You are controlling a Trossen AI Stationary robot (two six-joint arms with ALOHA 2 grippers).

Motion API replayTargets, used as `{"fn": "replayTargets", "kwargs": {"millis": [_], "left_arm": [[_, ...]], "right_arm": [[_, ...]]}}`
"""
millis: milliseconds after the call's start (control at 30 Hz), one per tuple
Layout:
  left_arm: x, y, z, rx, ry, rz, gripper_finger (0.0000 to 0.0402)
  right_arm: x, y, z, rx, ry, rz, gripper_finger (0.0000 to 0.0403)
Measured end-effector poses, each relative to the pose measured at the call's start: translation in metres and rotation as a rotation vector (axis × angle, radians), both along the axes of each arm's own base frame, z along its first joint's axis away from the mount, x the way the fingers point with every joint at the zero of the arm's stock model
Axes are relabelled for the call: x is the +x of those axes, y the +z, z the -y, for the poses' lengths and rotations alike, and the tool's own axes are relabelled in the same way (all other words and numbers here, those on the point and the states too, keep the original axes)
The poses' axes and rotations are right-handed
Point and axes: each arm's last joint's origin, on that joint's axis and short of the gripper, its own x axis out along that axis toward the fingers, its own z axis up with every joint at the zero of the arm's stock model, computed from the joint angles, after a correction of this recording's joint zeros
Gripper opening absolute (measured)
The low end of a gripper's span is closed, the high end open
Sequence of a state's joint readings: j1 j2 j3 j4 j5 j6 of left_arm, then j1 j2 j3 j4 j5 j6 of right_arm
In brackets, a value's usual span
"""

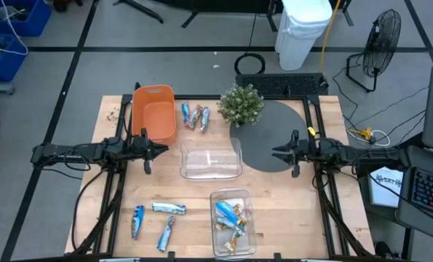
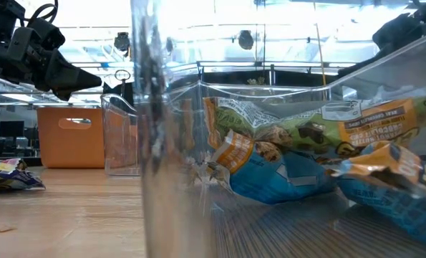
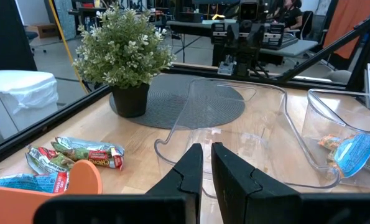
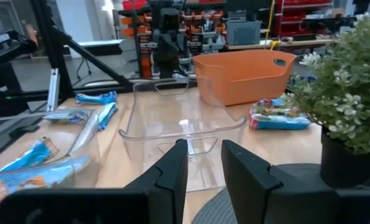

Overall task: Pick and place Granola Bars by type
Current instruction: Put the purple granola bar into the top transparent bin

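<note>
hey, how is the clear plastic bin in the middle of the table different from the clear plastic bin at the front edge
The middle clear plastic bin is empty; the front clear plastic bin holds several blue-and-gold foil-wrapped granola bars. The middle bin lies with its long side across the table, between the two end effectors, while the front bin runs front to back, away from both arms. The middle bin sits beside the round grey mat; the front one does not. Both are transparent, open-topped and upright.
</note>
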State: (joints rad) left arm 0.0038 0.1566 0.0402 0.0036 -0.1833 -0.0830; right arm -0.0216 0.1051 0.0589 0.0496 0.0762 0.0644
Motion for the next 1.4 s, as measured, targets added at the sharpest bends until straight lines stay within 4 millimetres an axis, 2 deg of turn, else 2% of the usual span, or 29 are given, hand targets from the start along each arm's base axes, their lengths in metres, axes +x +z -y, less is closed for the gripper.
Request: {"fn": "replayTargets", "kwargs": {"millis": [300,467,1400], "left_arm": [[0.0,0.0,0.0,0.0,0.0,0.0,0.0037],[0.0,0.0,0.0,0.0,0.0,0.0,0.0037],[0.0,0.0,0.0,0.0,0.0,0.0,0.0037]], "right_arm": [[-0.0012,0.0004,-0.0002,-0.052,0.006,0.002,0.0089],[-0.0011,-0.0005,-0.0017,-0.048,0.059,-0.005,0.0089],[-0.0011,-0.0001,-0.0017,0.012,0.054,0.002,0.0089]]}}
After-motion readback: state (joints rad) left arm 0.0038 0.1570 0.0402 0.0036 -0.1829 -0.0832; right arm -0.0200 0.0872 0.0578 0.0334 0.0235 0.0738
